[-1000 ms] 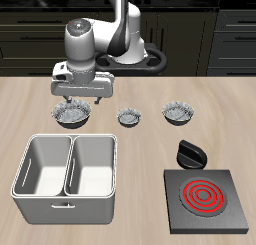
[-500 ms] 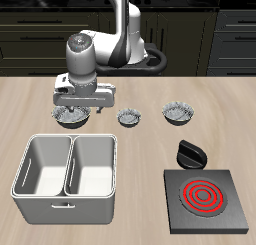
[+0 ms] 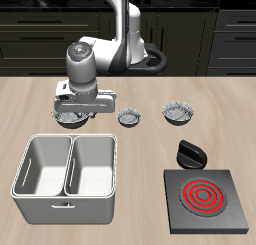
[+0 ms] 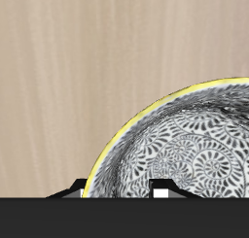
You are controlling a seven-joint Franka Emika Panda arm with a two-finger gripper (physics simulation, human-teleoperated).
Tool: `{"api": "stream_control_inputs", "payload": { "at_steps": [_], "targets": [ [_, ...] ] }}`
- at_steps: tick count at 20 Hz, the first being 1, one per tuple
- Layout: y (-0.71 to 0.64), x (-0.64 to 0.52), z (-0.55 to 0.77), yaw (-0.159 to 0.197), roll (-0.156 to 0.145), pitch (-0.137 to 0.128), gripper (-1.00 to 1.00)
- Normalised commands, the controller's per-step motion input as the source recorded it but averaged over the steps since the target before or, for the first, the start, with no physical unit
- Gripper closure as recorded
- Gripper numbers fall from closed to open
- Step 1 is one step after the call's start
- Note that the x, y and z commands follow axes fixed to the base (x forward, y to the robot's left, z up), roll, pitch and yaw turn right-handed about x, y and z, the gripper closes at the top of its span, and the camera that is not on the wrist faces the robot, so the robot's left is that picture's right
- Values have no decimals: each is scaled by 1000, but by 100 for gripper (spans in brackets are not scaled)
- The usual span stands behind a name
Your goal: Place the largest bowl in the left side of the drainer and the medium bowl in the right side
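Wooden table [image 3: 140, 139]: claw [image 3: 72, 113] apparently inside largest bowl [image 4: 185, 154].

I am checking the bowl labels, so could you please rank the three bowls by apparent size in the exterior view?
1. the largest bowl, partly hidden under the tool
2. the medium bowl
3. the smallest bowl
All three sit in one row, so camera nearness hardly matters.

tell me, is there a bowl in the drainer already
No, both compartments of the drainer are empty, and all three bowls sit on the table behind it.
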Motion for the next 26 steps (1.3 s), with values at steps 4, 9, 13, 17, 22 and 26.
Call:
{"api": "stream_control_inputs", "payload": {
  "at_steps": [4,9,13,17,22,26],
  "targets": [
    [-38,2,145,0,-9,-19,100],
    [-2,23,110,2,0,-19,100],
    [131,-4,322,-14,13,-37,100],
    [199,-30,405,-1,39,-59,100],
    [179,-36,448,-9,23,-68,100],
    [98,12,457,8,-10,-60,100]
  ]
}}
